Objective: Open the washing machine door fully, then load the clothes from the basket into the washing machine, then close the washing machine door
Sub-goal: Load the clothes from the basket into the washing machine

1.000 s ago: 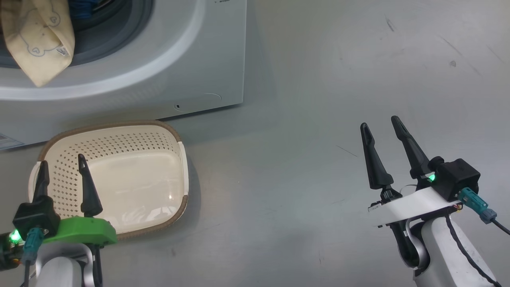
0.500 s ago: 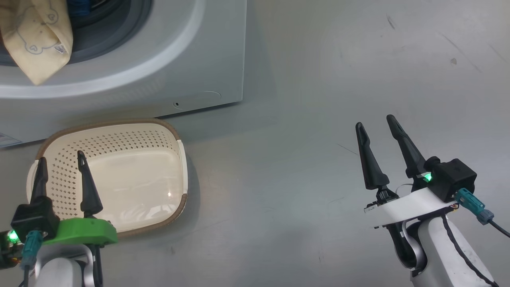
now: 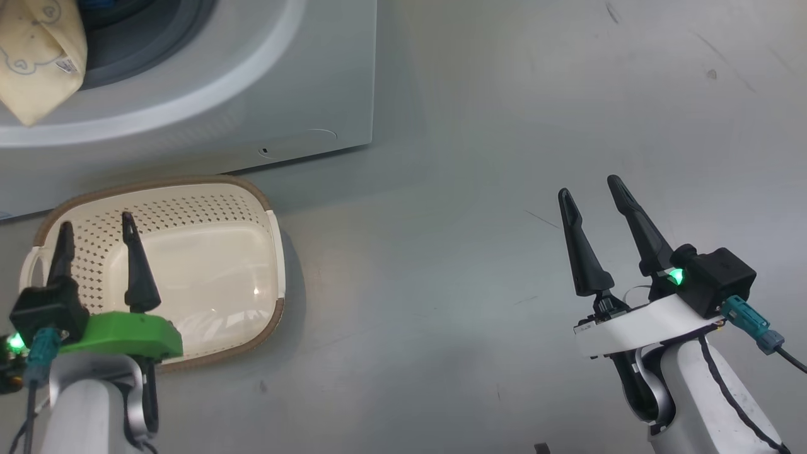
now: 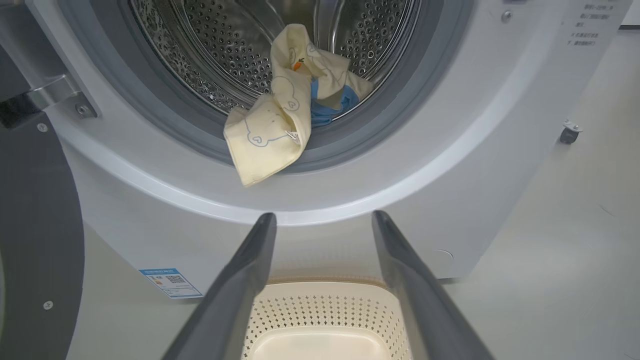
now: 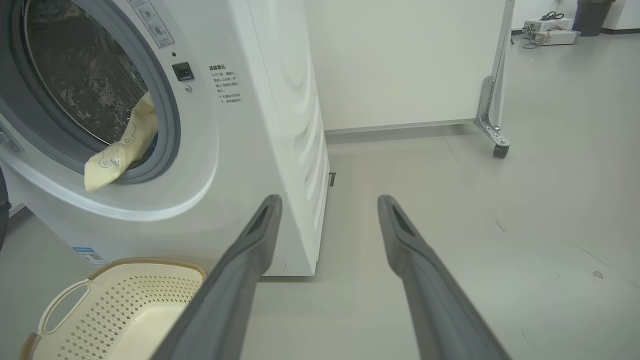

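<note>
**Clothes (image 4: 272, 130) hung half out of washer (image 3: 271, 82)**

One door (image 4: 35, 240) is seen swung open at the far left of the left wrist view. One bundle of clothes is lodged in the one washer, partly inside the drum (image 4: 225, 50) and partly draped out over the grey ring (image 4: 380, 115). One basket (image 3: 157, 184) is set on the floor (image 3: 504, 94) just before the washer. Two grippers are held low: the left gripper (image 3: 96, 222) above the basket, the right gripper (image 3: 589, 186) well apart over bare floor. Both are shown with fingers spread and nothing gripped.
</note>
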